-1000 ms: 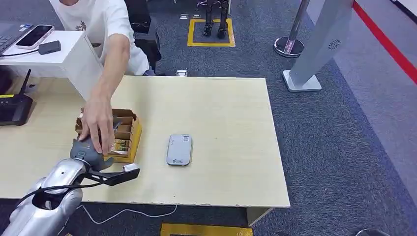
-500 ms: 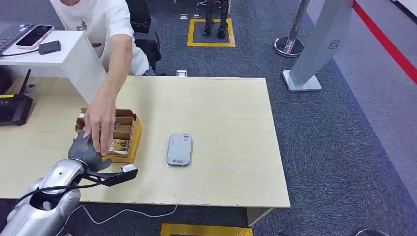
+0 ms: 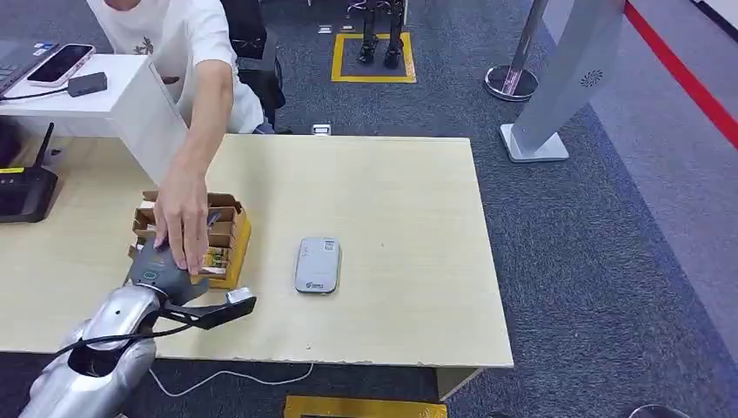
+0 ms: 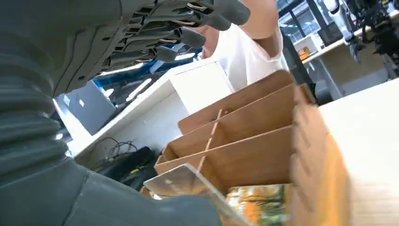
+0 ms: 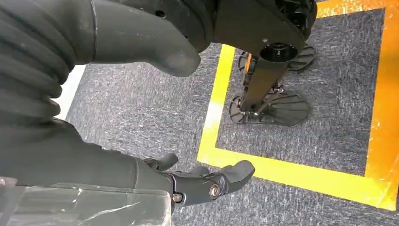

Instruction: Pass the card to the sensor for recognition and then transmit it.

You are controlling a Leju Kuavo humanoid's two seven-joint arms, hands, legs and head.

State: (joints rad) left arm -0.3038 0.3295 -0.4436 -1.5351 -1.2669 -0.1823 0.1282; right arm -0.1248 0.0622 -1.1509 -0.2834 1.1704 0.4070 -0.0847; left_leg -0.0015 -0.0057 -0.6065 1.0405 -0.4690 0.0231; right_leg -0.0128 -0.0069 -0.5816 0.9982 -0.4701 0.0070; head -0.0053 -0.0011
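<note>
A brown cardboard box [image 3: 228,228] with dividers stands at the table's left, and a colourful card [image 3: 214,259] stands in its near slot. My left hand [image 3: 159,266] sits at the box's near-left corner. In the left wrist view its fingers [image 4: 188,21] are spread above the slots [image 4: 244,136] and grip nothing, with the card [image 4: 261,207] below them. A person's hand [image 3: 184,224] rests on the back of my left hand, over the box. The grey card sensor [image 3: 317,264] lies flat to the right of the box. My right hand [image 5: 197,181] hangs over the floor, holding nothing.
A person in a white shirt [image 3: 178,35] leans in from the far left. A white stand [image 3: 104,100] with a phone and a black router [image 3: 24,187] sit at the table's left end. The table [image 3: 392,218] is bare wood right of the sensor.
My left hand has edged slightly to the right. The person's hand has shifted a little but stays on my left hand.
</note>
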